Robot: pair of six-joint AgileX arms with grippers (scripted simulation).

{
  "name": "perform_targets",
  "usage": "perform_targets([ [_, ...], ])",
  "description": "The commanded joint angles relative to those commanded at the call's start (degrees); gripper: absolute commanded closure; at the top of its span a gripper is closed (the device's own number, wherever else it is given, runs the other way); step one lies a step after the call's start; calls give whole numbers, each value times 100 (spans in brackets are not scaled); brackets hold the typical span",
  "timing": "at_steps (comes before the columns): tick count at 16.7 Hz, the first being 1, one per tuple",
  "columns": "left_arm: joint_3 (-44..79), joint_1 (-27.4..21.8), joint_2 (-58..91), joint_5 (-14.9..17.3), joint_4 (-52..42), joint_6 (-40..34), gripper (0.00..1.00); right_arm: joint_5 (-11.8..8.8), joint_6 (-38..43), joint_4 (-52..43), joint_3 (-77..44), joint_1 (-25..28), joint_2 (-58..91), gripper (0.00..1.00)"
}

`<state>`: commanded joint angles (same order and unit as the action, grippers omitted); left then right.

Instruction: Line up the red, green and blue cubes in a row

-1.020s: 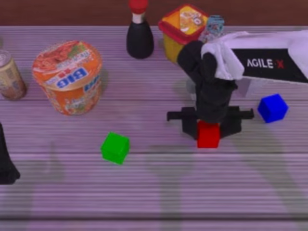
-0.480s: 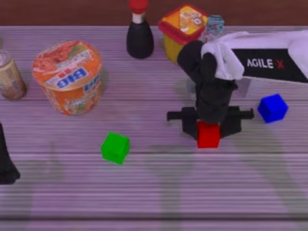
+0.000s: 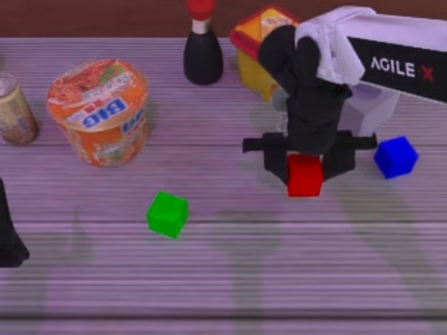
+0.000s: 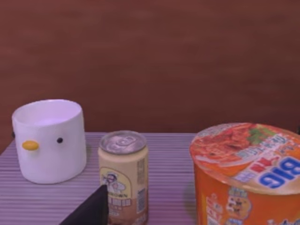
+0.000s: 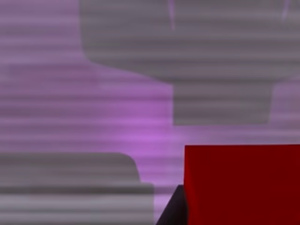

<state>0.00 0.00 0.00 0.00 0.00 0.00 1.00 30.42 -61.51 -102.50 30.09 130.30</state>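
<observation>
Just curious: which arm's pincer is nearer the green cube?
Right. The right pincer, gripping the red cube, is nearer the green cube; the left arm sits at the table's left edge.

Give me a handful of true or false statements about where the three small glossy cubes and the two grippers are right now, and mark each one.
1. The right gripper is closed on the small glossy red cube. True.
2. The small glossy green cube touches the red cube. False: it lies well apart, toward the table's left.
3. The small glossy blue cube sits to the right of the red cube. True.
4. The three cubes already form a row. False: the green cube lies nearer the front edge than the other two.
5. The left gripper holds the green cube. False: it is parked at the table's left edge, away from all the cubes.
</observation>
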Motion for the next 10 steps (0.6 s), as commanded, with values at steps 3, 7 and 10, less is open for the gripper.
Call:
perform_targets([
  [3,0,0,0,0,0,0,0,-3,-10,-209,-143,8,-128,100],
  [7,0,0,0,0,0,0,0,-5,15,-201,-142,-8,-104,100],
  [10,0,0,0,0,0,0,0,5,419,-355,-390,392,14,100],
])
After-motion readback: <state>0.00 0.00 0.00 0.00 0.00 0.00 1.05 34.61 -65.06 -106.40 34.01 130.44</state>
